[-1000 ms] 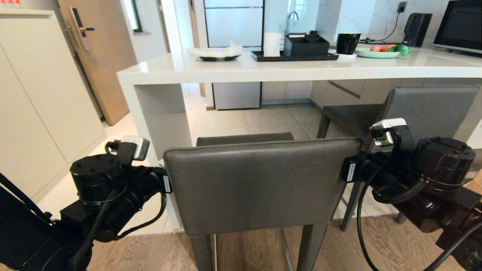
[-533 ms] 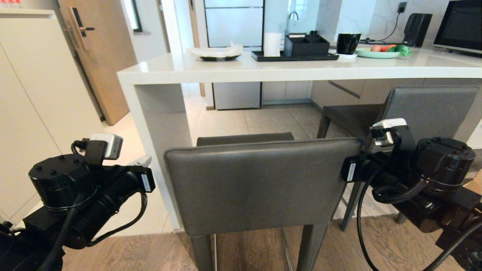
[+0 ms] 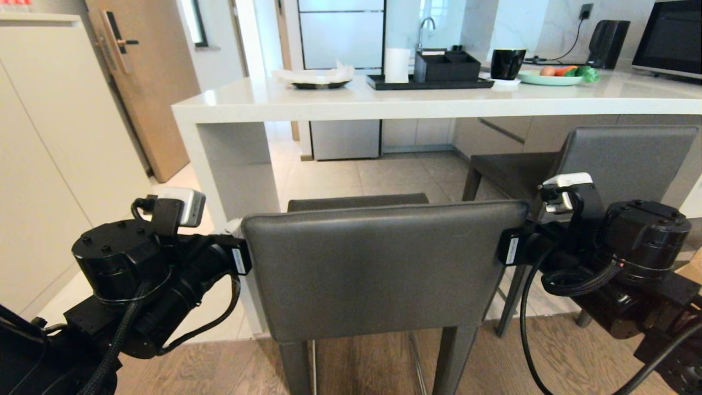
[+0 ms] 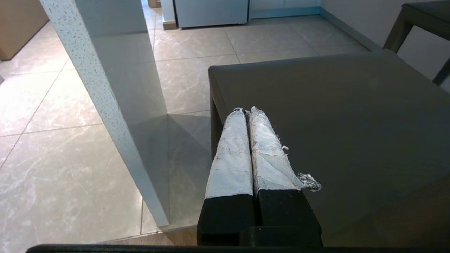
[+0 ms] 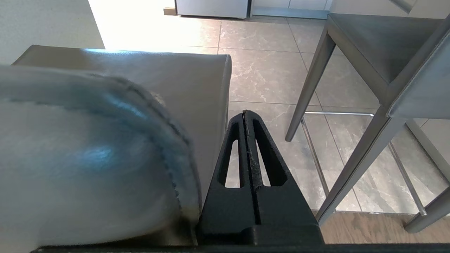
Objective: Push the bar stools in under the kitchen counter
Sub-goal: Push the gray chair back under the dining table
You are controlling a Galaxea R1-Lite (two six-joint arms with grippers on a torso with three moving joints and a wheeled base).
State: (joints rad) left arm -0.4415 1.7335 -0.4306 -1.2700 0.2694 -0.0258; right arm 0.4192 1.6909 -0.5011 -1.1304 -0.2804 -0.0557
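The left hand (image 3: 237,227) is clenched tight, its 2 taped fingers (image 4: 242,151) pressed together with nothing between them. It sits right at the left edge of the near stool's backrest (image 3: 378,263), with its tips over the seat (image 4: 334,105). The right hand (image 5: 245,119) is clenched too and holds nothing — it sits just beside the right edge of the same backrest. So the near stool (image 3: 378,274) stands between the 2 hands.

This stool is in front of the kitchen surface (image 3: 439,99), with its seat near the edge of the white slab and not yet under it. The second stool (image 3: 603,159) stands to the right, closer in, turned a bit sideways.

The stool looks tall and fairly heavy, so it could tip if pushed too high. The leather looks smooth and a little soft, so a hand may slip on it. The backrest frame seems stiff. A good spot to push is likely low on the backrest, on both sides at once. The white side panel (image 4: 105,105) is close on the left — the stool could bump it.
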